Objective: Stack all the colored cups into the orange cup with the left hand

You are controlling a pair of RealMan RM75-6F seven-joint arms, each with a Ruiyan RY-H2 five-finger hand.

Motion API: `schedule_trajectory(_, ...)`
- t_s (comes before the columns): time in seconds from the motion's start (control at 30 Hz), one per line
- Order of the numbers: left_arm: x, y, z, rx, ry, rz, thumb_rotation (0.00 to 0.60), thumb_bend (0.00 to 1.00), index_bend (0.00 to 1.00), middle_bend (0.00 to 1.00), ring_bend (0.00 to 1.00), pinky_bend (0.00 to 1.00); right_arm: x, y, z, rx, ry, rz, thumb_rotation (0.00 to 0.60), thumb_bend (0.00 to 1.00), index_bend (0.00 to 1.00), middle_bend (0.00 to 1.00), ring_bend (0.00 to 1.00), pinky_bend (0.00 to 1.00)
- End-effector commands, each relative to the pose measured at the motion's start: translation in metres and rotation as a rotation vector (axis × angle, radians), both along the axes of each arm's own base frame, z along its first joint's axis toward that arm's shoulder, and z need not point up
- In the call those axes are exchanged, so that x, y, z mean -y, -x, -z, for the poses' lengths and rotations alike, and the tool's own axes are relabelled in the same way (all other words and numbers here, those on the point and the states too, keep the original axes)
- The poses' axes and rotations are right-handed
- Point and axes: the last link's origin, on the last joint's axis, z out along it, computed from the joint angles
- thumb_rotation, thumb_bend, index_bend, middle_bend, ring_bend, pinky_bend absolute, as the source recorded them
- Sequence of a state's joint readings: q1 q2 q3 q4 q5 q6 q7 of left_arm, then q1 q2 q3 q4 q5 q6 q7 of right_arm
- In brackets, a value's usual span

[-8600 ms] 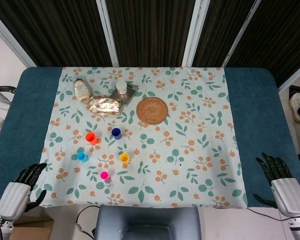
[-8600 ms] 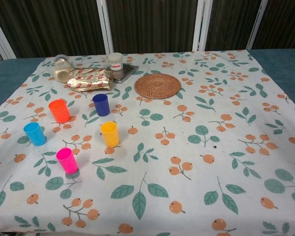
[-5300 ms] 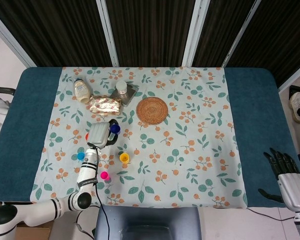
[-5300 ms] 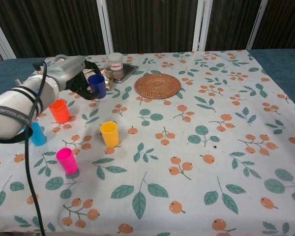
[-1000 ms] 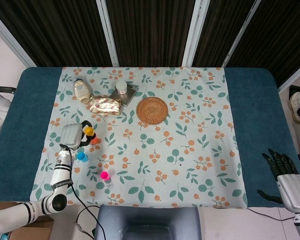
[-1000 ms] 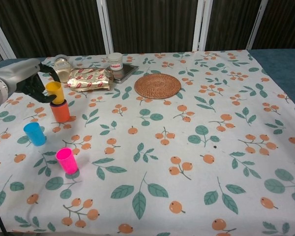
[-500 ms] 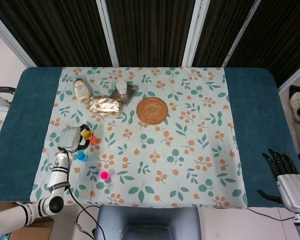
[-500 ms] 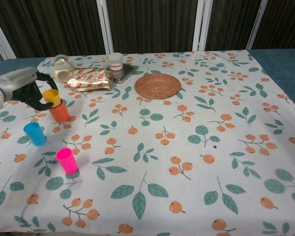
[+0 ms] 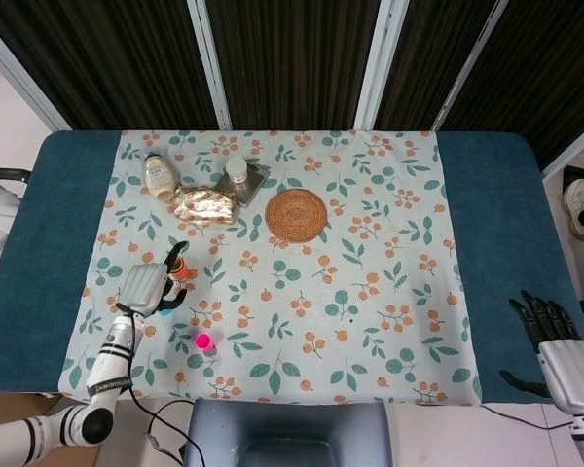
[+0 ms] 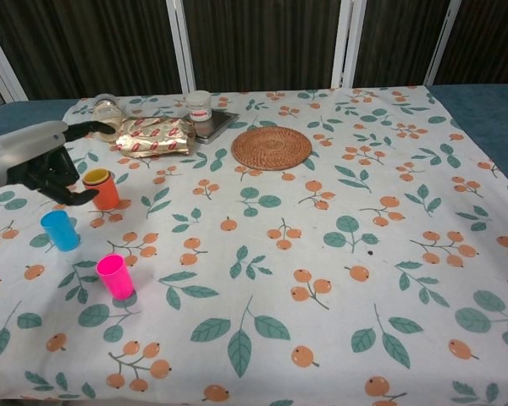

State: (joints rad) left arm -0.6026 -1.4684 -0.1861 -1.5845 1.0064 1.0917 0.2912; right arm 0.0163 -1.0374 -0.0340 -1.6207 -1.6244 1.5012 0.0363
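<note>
Your left hand [image 10: 46, 169] w/ fingers spread, holding nothing, sits just left of the small orange plastic cup [image 10: 102, 193], which has a yellow cup rim [image 10: 96, 176] nested inside; anything deeper in the stack is hidden. In head view that hand covers the light-blue plastic cup [image 10: 60, 230], and the pink plastic cup [image 10: 116, 276] stands apart nearer you. Right hand [image 9: 555, 352], partly cut off at the frame edge, fingers apart, off the floral tablecloth [image 10: 322, 254]

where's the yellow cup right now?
Chest view, far left: yellow cup sits nested in the orange cup, beside the left hand, above the blue cup.
</note>
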Motion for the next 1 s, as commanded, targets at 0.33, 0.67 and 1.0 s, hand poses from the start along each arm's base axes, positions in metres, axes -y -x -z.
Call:
schedule_trajectory(0.33,0.041,0.036,0.001,-0.043,0.065,-0.022,0.600,0.35,0.19,1.00,1.00,1.00,-0.003,-0.001,0.000,0.003,-0.007,-0.008,0.600,0.18,0.00,0.00,0.00,0.00)
schedule_trajectory(0.67,0.035,0.055,0.009,-0.056,0.050,-0.074,0.600,0.35,0.35,1.00,1.00,1.00,-0.002,-0.001,0.001,0.001,-0.006,-0.006,0.600,0.19,0.00,0.00,0.00,0.00)
schedule_trajectory(1.0,0.028,0.061,0.010,-0.056,0.032,-0.083,0.600,0.35,0.43,1.00,1.00,1.00,-0.002,-0.001,0.001,-0.003,-0.006,-0.004,0.600,0.19,0.00,0.00,0.00,0.00)
